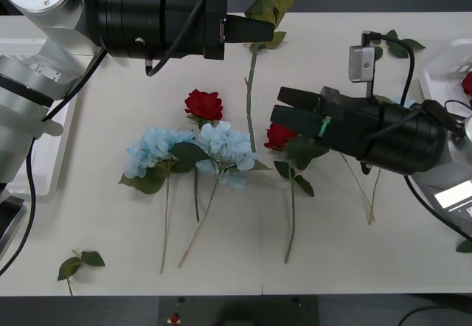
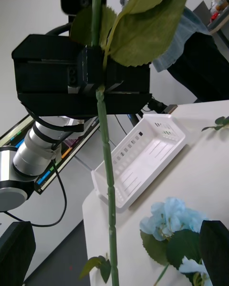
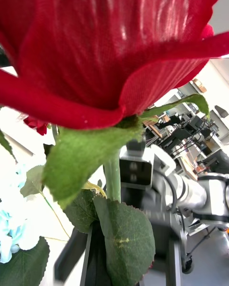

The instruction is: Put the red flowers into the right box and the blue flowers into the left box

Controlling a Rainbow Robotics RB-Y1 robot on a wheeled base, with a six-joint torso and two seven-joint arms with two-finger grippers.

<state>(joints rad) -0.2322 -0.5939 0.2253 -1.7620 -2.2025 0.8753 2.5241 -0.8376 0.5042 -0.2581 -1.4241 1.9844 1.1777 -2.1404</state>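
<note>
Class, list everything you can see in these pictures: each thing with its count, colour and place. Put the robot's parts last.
table: one, white, under everything.
red roses: two, deep red, lying mid-table; one above the blue flowers, one beside the right pincer.
held rose: one, deep red, stem gripped by the left pincer.
blue flowers: two clusters, pale blue, side by side mid-table.
leaf sprigs: three, green, near left corner, far right and right edge.
left box: one, white, left table edge.
right box: one, white, right edge, red bloom inside.
left pincer: black, far side, shut on the stem.
right pincer: black, open, mid-table.
</note>
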